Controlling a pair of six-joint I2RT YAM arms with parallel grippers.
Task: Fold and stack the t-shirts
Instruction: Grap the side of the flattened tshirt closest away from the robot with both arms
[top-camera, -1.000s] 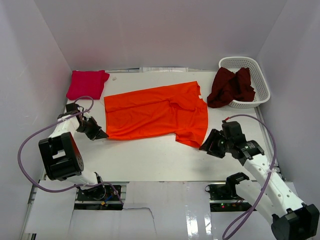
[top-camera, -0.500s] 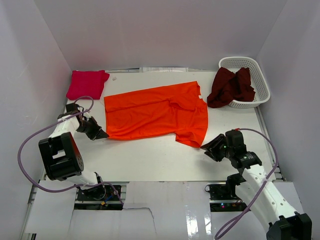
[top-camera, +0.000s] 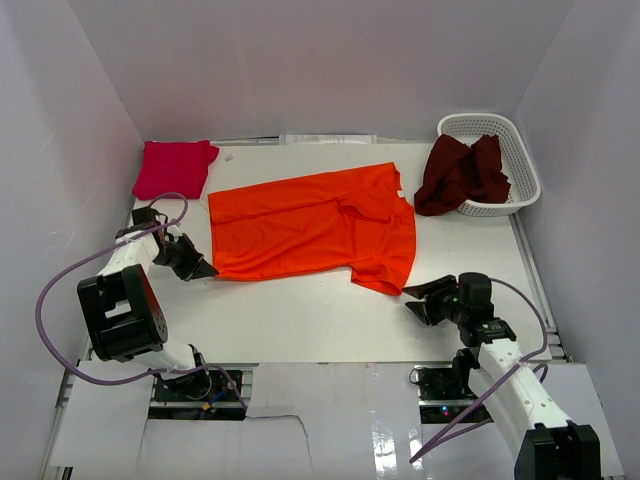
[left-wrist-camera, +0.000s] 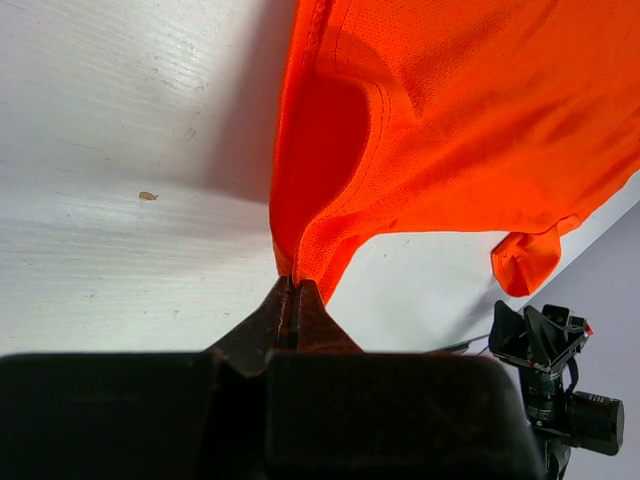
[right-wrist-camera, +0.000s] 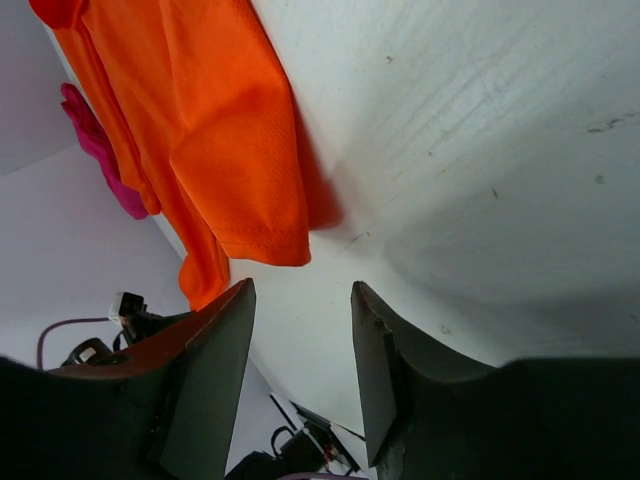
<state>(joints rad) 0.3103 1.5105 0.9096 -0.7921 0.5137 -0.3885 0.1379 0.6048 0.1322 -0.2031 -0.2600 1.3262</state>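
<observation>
Top external: three tees, orange (top-camera: 310, 225), magenta (top-camera: 175, 168), maroon (top-camera: 462, 172); left pincer (top-camera: 205, 270) clamps orange hem, right pincer (top-camera: 413, 301) agape.

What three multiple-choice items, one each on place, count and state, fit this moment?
1. Where is the maroon t-shirt?
A. Half in the white basket, spilling over its rim
B. Folded at the near edge
C. Hanging on the back wall
2. How many t-shirts show?
A. Two
B. Three
C. Four
3. What does the left gripper hold?
A. Nothing
B. The basket
C. The edge of the orange t-shirt

1 A, it drapes out of the basket. 2 B, orange, maroon and a magenta t-shirt. 3 C, its fingers are pinched shut on orange cloth.
</observation>
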